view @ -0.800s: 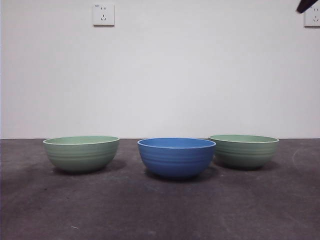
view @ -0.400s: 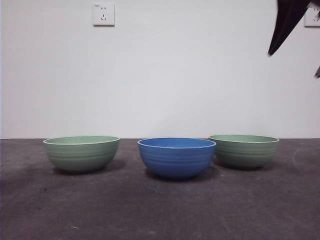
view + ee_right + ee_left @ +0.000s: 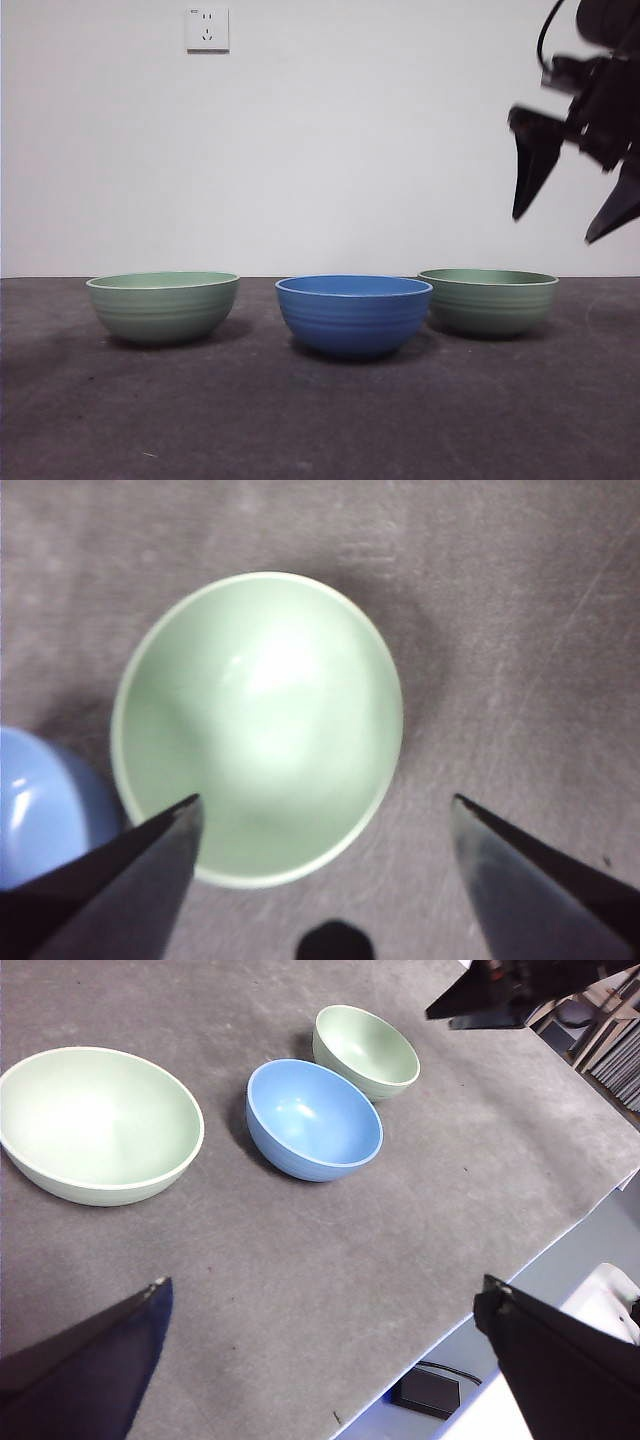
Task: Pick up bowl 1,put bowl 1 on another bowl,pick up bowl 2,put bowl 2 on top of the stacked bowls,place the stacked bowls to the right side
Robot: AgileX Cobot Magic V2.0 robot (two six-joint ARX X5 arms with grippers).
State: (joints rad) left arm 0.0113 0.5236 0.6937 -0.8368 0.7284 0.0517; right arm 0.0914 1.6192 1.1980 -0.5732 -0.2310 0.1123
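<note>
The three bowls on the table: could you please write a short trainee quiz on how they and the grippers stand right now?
1. True or false: the blue bowl stands between the two green bowls.
2. Which gripper hangs above the green bowl beside the blue one: A left, B right?
3. Fill in: the right gripper has its jaws ____.

Key: 1 true. 2 B; the left gripper waits apart from the bowls, over the table. 3 open, holding nothing; no bowl is stacked yet.
</note>
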